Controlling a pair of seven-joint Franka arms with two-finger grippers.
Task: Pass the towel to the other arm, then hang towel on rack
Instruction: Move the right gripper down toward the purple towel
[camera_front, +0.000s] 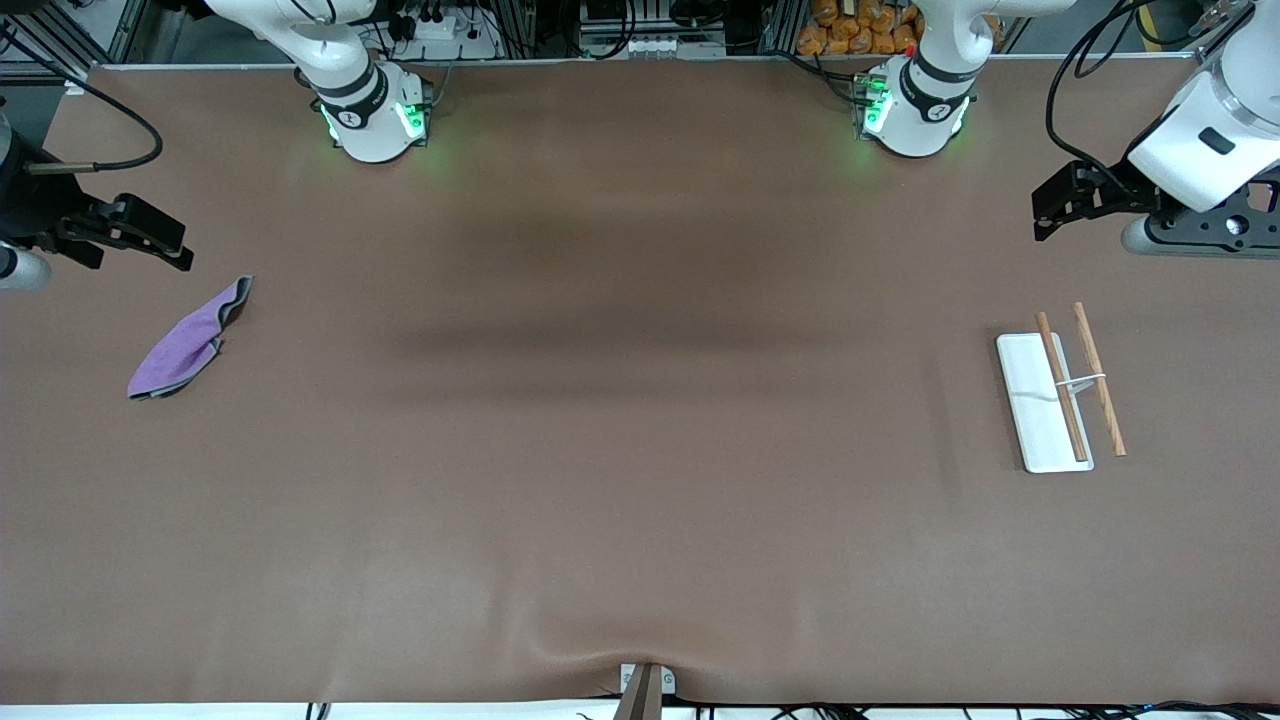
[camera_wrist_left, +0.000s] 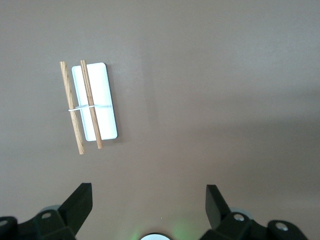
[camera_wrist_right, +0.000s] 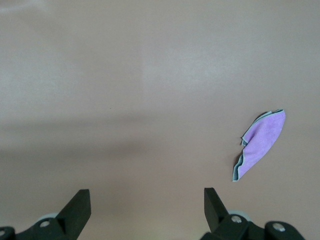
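Note:
The purple towel (camera_front: 188, 341) lies crumpled on the table at the right arm's end; it also shows in the right wrist view (camera_wrist_right: 262, 142). The rack (camera_front: 1032, 400), a white base plate with two wooden rods (camera_front: 1062, 395) joined by a white bracket, stands at the left arm's end; it also shows in the left wrist view (camera_wrist_left: 104, 100). My right gripper (camera_front: 180, 243) (camera_wrist_right: 146, 200) is open and empty, up over bare table beside the towel. My left gripper (camera_front: 1042, 212) is open and empty, up over bare table beside the rack (camera_wrist_left: 148, 197).
The brown table mat (camera_front: 640, 450) stretches between towel and rack. The two arm bases (camera_front: 375, 120) (camera_front: 912, 115) stand along the table edge farthest from the front camera. A small clamp (camera_front: 645, 685) sits at the nearest edge.

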